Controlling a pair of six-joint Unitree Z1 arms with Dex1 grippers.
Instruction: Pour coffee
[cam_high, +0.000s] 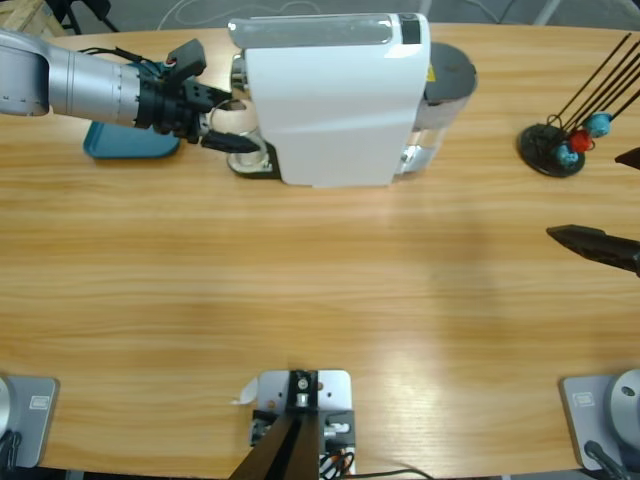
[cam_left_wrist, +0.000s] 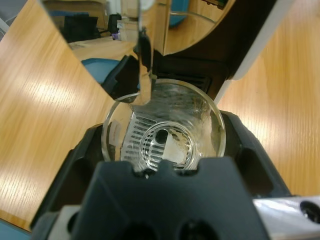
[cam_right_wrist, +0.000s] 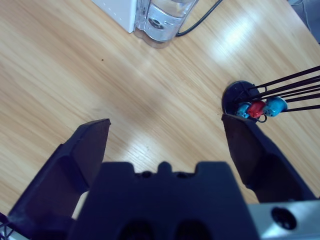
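My left gripper (cam_high: 232, 128) reaches in from the upper left to the front of the white coffee machine (cam_high: 330, 100). Its jaws are open around a clear glass tumbler (cam_left_wrist: 162, 135), one on each side. The tumbler (cam_high: 232, 116) stands upright on the machine's black drip grille (cam_left_wrist: 185, 80) under the spout (cam_left_wrist: 143, 47). A thin pale line runs from the spout down to the glass rim; I cannot tell whether it is liquid. No coffee can be made out in the glass, and the grille shows through its bottom. My right gripper (cam_right_wrist: 165, 122) hangs open over bare table at the right edge (cam_high: 608, 200).
A blue tray (cam_high: 125, 140) lies behind the left arm. The machine's clear water tank (cam_high: 445, 95) (cam_right_wrist: 162, 17) is on its right side. A black stand with thin rods and red and blue beads (cam_high: 555, 145) (cam_right_wrist: 250, 102) stands at the far right.
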